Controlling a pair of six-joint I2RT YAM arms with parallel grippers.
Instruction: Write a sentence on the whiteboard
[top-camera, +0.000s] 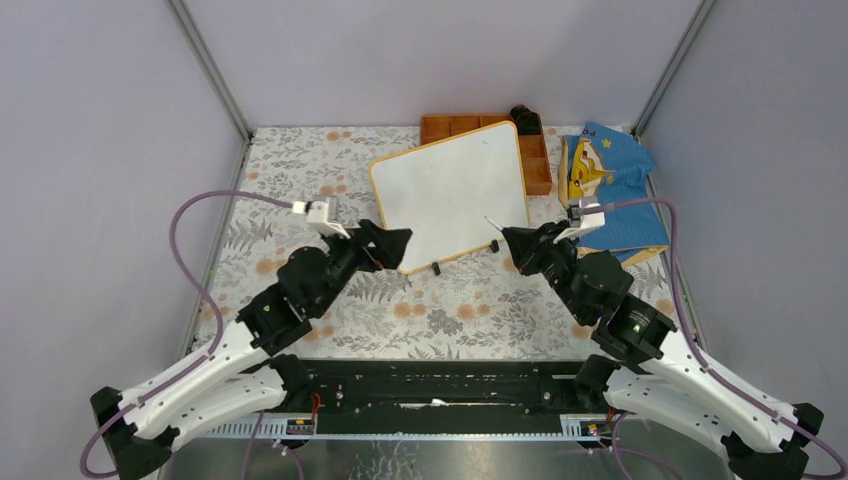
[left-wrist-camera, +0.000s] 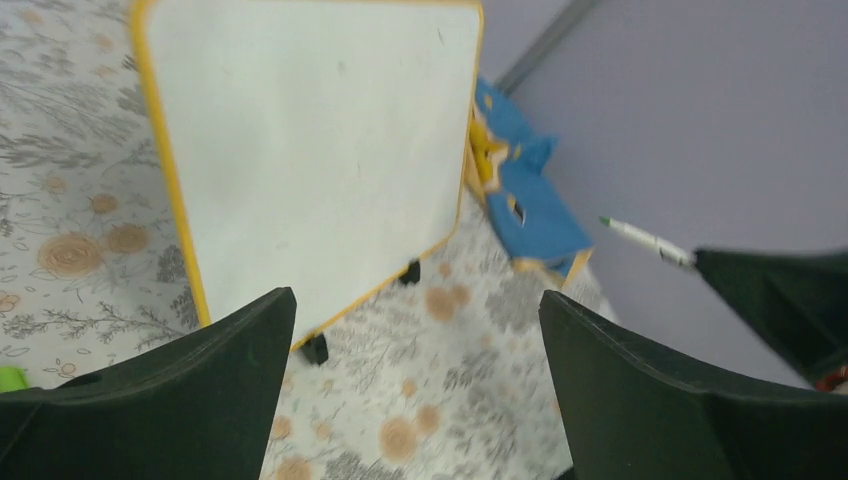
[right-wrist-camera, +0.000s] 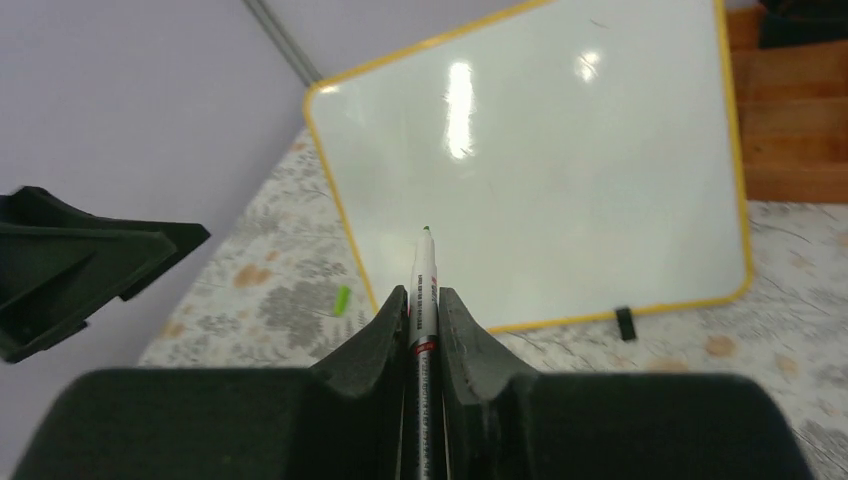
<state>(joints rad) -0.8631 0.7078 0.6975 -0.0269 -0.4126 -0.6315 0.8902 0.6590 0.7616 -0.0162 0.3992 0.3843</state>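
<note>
Duly inspected: whiteboard (top-camera: 450, 195) position.
Found just ahead of marker (right-wrist-camera: 424, 275) tip, apart; noted right gripper (right-wrist-camera: 421, 305) clamped on marker, left gripper (left-wrist-camera: 415, 305) spread wide by near-left corner.

The whiteboard (left-wrist-camera: 310, 150) ran off the top edge of the left wrist view, which was soft with blur, and a few faint specks on its face were too small to make out. In the top view, part of an orange tray (top-camera: 455, 127) was hidden behind the board, and a dark object (top-camera: 526, 118) at the tray's far corner was too small to identify. A blue and yellow item (top-camera: 620, 170) lay partly covered by the right arm's wrist. The lower barrel of the marker (right-wrist-camera: 426, 275) was hidden between the fingers of the right gripper (right-wrist-camera: 424, 292), and its print was too blurred to read. A small green thing (right-wrist-camera: 342, 298) on the table could not be identified.
</note>
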